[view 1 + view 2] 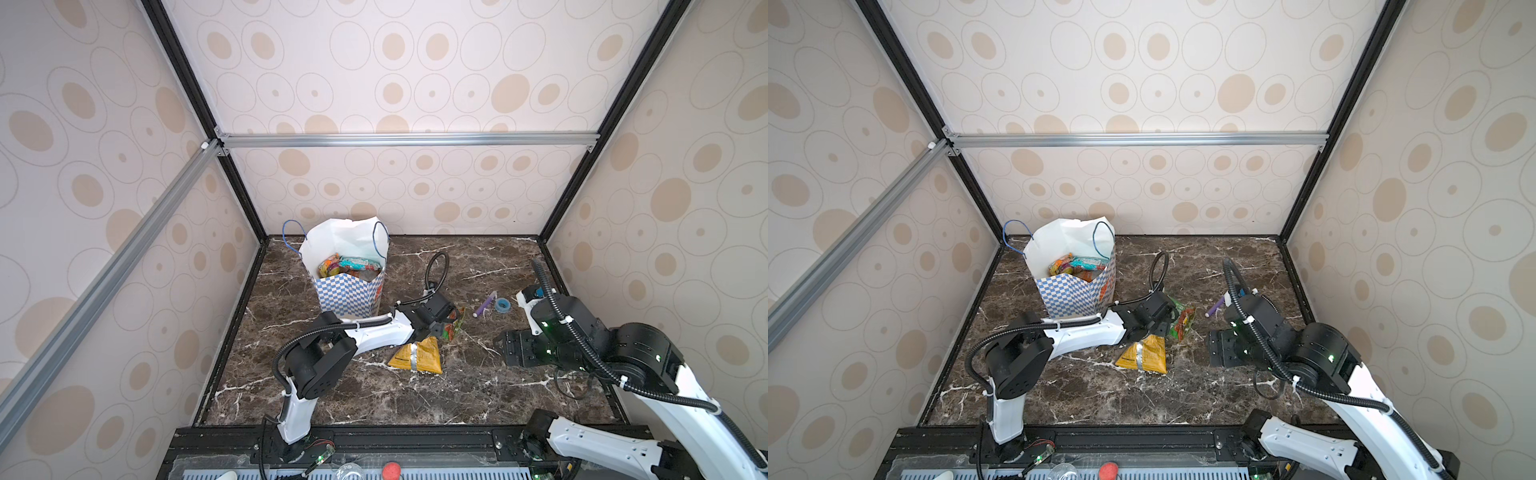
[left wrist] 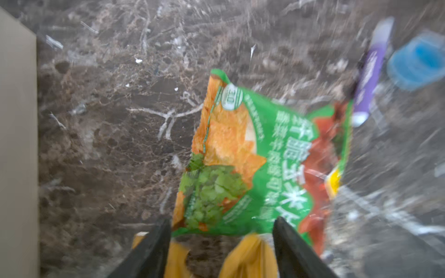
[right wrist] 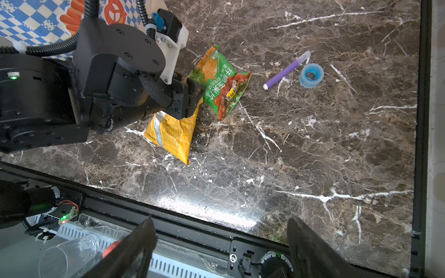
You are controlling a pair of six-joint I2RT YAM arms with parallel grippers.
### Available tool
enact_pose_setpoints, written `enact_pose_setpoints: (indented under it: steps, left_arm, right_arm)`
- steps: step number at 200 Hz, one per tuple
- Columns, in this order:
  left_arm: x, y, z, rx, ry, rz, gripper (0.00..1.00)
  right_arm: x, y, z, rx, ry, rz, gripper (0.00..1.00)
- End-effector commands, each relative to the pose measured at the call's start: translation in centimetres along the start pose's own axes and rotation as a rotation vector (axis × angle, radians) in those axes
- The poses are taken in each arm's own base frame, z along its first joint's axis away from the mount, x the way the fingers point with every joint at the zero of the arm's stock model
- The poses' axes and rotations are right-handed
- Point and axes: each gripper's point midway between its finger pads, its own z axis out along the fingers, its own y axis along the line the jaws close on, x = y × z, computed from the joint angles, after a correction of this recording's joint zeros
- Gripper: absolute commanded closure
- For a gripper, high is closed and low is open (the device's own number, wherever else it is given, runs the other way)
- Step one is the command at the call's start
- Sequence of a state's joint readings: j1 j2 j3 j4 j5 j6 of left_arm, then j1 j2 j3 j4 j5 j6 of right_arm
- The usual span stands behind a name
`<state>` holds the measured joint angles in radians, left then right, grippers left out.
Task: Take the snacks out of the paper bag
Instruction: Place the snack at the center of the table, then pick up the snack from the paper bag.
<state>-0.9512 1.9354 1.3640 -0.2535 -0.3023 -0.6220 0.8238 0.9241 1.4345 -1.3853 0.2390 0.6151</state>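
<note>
The white paper bag (image 1: 351, 291) with its blue checkered band stands upright at the back left in both top views, and several bright snacks (image 1: 348, 266) show in its mouth. Two snacks lie on the marble to its right, a green packet (image 2: 252, 156) (image 3: 222, 83) and a yellow packet (image 1: 417, 355) (image 3: 172, 134). My left gripper (image 2: 221, 222) (image 3: 196, 101) hangs low over them, open. The green packet's near edge lies at its fingertips and the yellow packet is below. My right gripper (image 3: 219, 220) (image 1: 505, 347) is open and empty near the table's front right.
A purple pen-like stick (image 3: 286, 69) and a small blue tape roll (image 3: 311, 75) lie right of the green packet. A black rail (image 3: 192, 223) borders the table's front. Patterned walls close in the back and sides.
</note>
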Motion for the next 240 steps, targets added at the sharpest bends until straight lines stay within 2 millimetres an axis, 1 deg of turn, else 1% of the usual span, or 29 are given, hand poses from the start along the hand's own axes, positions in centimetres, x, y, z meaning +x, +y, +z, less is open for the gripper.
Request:
enact_pose_setpoints:
  steps: [1, 5, 14, 18, 24, 59, 76, 105, 108, 120, 121, 144, 159, 177, 190, 206, 220, 240]
  left_arm:
    - [-5.2, -0.8, -3.9, 0.032, -0.121, -0.024, 0.15]
    - [-5.8, -0.8, -4.4, 0.035, -0.132, -0.025, 0.11]
    - [-7.0, -0.9, -5.5, 0.044, -0.162, -0.031, 0.08]
    - [-7.5, -0.9, -6.0, 0.045, -0.175, -0.035, 0.03]
    - [-8.3, -0.9, -6.9, 0.051, -0.196, -0.038, 0.02]
    - [-13.8, -1.1, -12.4, 0.071, -0.307, -0.04, 0.02]
    - [-16.9, -1.0, -15.5, 0.069, -0.369, -0.044, 0.02]
    - [-21.6, -0.4, -20.5, 0.049, -0.462, -0.069, 0.06]
    - [-21.8, -0.4, -20.8, 0.042, -0.464, -0.068, 0.06]
    - [-23.7, 0.1, -23.0, 0.026, -0.498, -0.084, 0.07]
    - [-23.6, 0.2, -22.9, 0.02, -0.495, -0.082, 0.07]
    - [-26.2, 1.3, -26.7, -0.006, -0.555, -0.105, 0.09]
    - [-27.0, 2.6, -28.8, -0.033, -0.592, -0.128, 0.11]
    - [-27.5, 5.0, -30.8, -0.065, -0.625, -0.173, 0.13]
    - [-27.5, 7.2, -31.9, -0.102, -0.636, -0.204, 0.15]
    - [-27.1, 10.2, -32.8, -0.158, -0.633, -0.232, 0.15]
    - [-26.7, 12.9, -33.7, -0.207, -0.63, -0.254, 0.16]
    - [-26.1, 16.3, -35.0, -0.259, -0.628, -0.272, 0.16]
  right_arm:
    - [-1.2, 0.7, -0.7, -0.024, -0.034, -0.018, 0.11]
    - [-1.4, 0.9, -0.7, -0.028, -0.038, -0.019, 0.11]
    - [-1.9, 1.2, -0.9, -0.036, -0.046, -0.025, 0.11]
    - [-2.1, 1.4, -1.1, -0.039, -0.052, -0.025, 0.11]
    - [-2.5, 1.6, -1.3, -0.045, -0.061, -0.029, 0.11]
    - [-4.9, 2.9, -2.6, -0.082, -0.116, -0.036, 0.11]
    - [-5.9, 3.5, -3.1, -0.102, -0.142, -0.039, 0.11]
    - [-7.6, 4.7, -4.1, -0.142, -0.187, -0.055, 0.11]
    - [-7.8, 4.8, -4.3, -0.148, -0.195, -0.056, 0.11]
    - [-8.6, 5.5, -4.9, -0.179, -0.219, -0.065, 0.11]
    - [-8.7, 5.6, -5.0, -0.181, -0.223, -0.066, 0.11]
    - [-10.3, 6.8, -5.9, -0.226, -0.266, -0.077, 0.11]
    - [-11.1, 7.7, -6.3, -0.254, -0.282, -0.088, 0.11]
    - [-11.9, 8.8, -6.4, -0.286, -0.287, -0.106, 0.11]
    - [-12.4, 9.7, -6.3, -0.31, -0.286, -0.118, 0.11]
    - [-12.9, 11.0, -6.0, -0.346, -0.276, -0.128, 0.11]
    - [-13.4, 12.2, -5.6, -0.375, -0.265, -0.13, 0.12]
    - [-14.2, 13.8, -4.9, -0.411, -0.241, -0.127, 0.13]
